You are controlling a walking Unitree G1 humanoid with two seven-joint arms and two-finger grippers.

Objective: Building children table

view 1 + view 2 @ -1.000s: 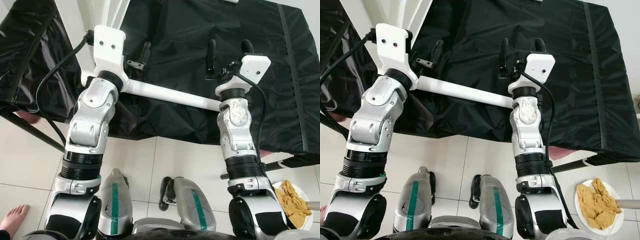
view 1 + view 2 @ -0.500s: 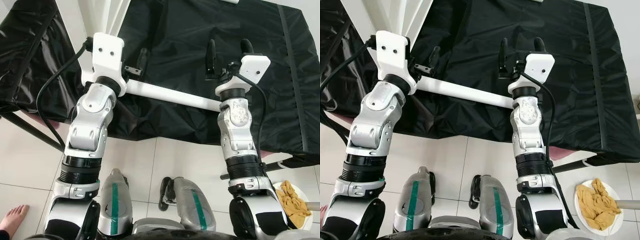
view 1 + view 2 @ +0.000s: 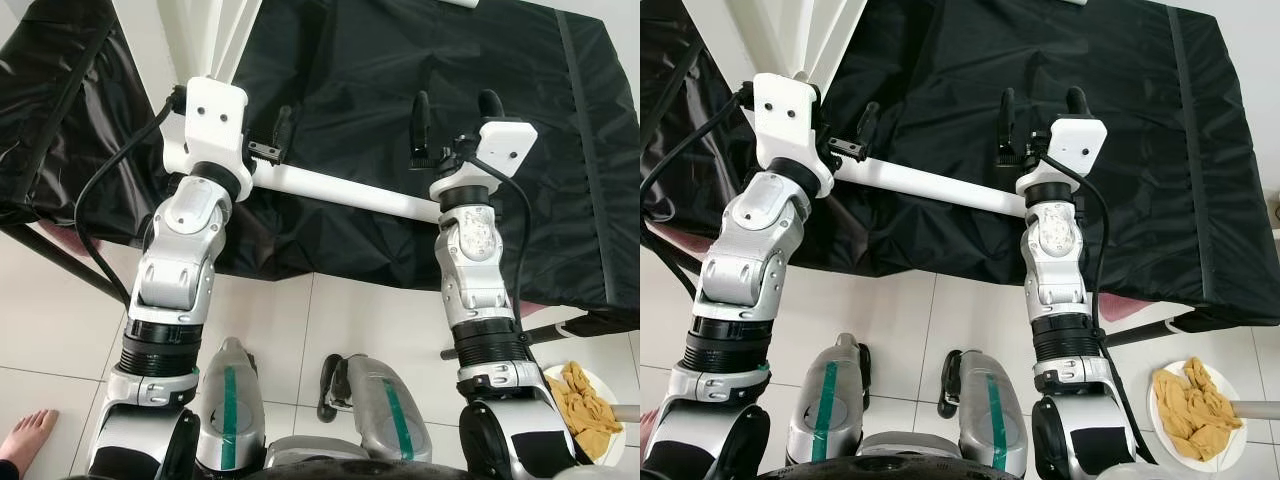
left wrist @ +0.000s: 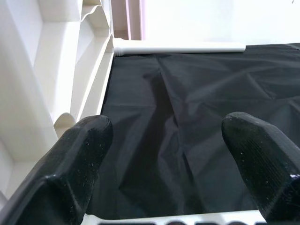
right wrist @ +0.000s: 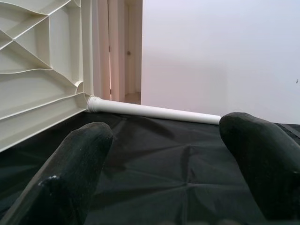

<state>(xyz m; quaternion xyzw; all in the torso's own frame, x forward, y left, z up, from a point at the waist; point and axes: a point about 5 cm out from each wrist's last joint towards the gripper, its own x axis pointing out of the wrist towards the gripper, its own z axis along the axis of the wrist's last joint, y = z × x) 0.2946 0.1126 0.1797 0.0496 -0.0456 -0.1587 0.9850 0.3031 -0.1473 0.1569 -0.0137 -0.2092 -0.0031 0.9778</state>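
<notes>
A white table leg (image 3: 340, 192) lies across the black cloth (image 3: 380, 60) near its front edge, between my two arms. My left gripper (image 4: 166, 124) hovers open just past the leg's left end, beside the ribbed underside of the white table top (image 4: 47, 70). My right gripper (image 3: 455, 108) stands open above the cloth past the leg's right end, nothing between its fingers (image 5: 79, 159). A second white leg (image 5: 154, 111) sticks out sideways from the table top's far corner (image 5: 42, 93).
A white plate with yellow pieces (image 3: 585, 395) sits on the tiled floor at the right. A person's bare foot (image 3: 25, 435) shows at the lower left. A black stand bar (image 3: 60, 262) slants under the cloth's left side.
My left wrist has dropped slightly nearer to the lying leg's left end. The right arm has barely shifted. Both grippers stay open.
</notes>
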